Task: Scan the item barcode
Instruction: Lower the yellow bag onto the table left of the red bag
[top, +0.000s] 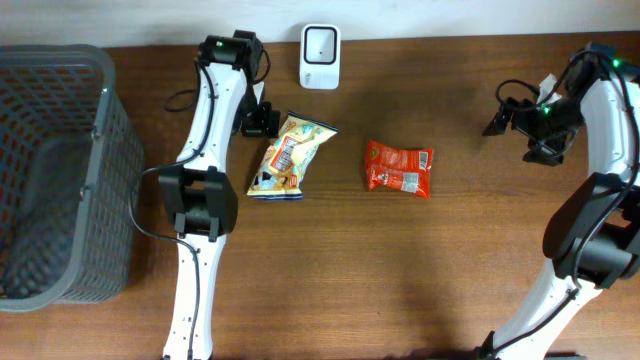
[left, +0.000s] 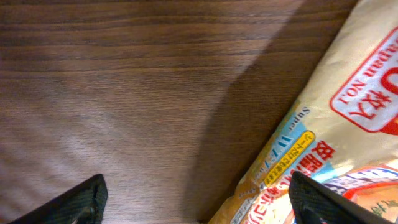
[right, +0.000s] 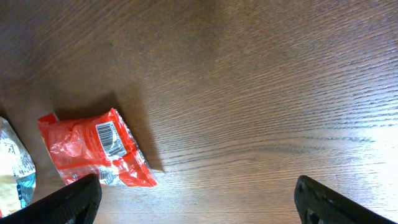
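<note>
Hovering low over the bench (top: 400, 280), my left claw (left: 198, 202) stands wide and holds nothing, with one fingertip (left: 317, 199) over the upper end of the yellow snack bag (top: 287, 155) and the other over bare wood. The bag lies flat near the middle of the bench, just below and left of the white scanner (top: 320, 55) at the far edge. A red packet (top: 399, 168) lies apart to its right, and a grey basket (top: 100, 140) sits at the left end. My right claw (right: 205, 202), equally wide and empty, hangs well off to the right, and its camera catches the red packet with a barcode (right: 109, 138) facing up. I judge the yellow bag to be the item in hand, though I see no code on its upper face, so the code is probably underneath. To do this well I should straddle the bag's flat top edge rather than its puffy middle, and close only once both fingertips bracket the seam. Then I should lift it clear of the wood, turn the hidden face toward the scanner's window and hold it steady and taut. A crinkled film or a slack grip could spoil the read or let the bag slip.
</note>
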